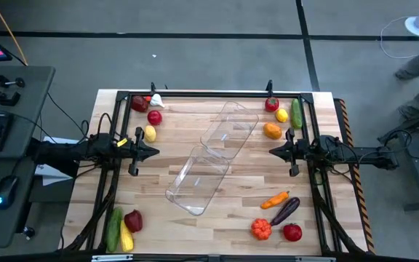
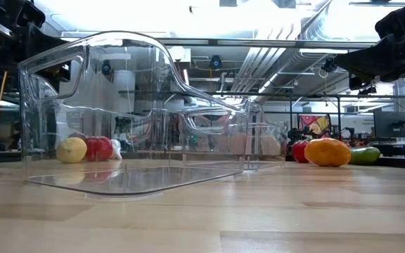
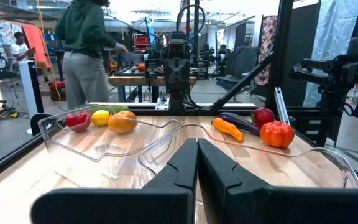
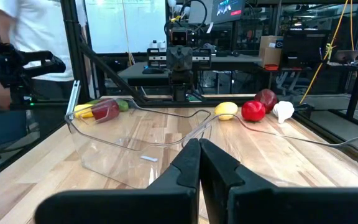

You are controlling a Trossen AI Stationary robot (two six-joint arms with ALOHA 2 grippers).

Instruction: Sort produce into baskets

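My left gripper (image 1: 153,151) waits at the table's left edge, fingers pressed together on nothing. Just beyond it lie a yellow lemon (image 1: 150,133), a red apple (image 1: 154,116) and white garlic (image 1: 156,100); a green cucumber (image 1: 114,227) lies at the near left corner. Two clear rectangular plastic baskets (image 1: 197,180) sit end to end, empty, across the middle. My right gripper (image 1: 273,151) waits opposite, also closed and empty, between an orange fruit (image 1: 272,130) and an orange carrot (image 1: 275,199), purple eggplant (image 1: 285,210) and orange pumpkin (image 1: 261,228).
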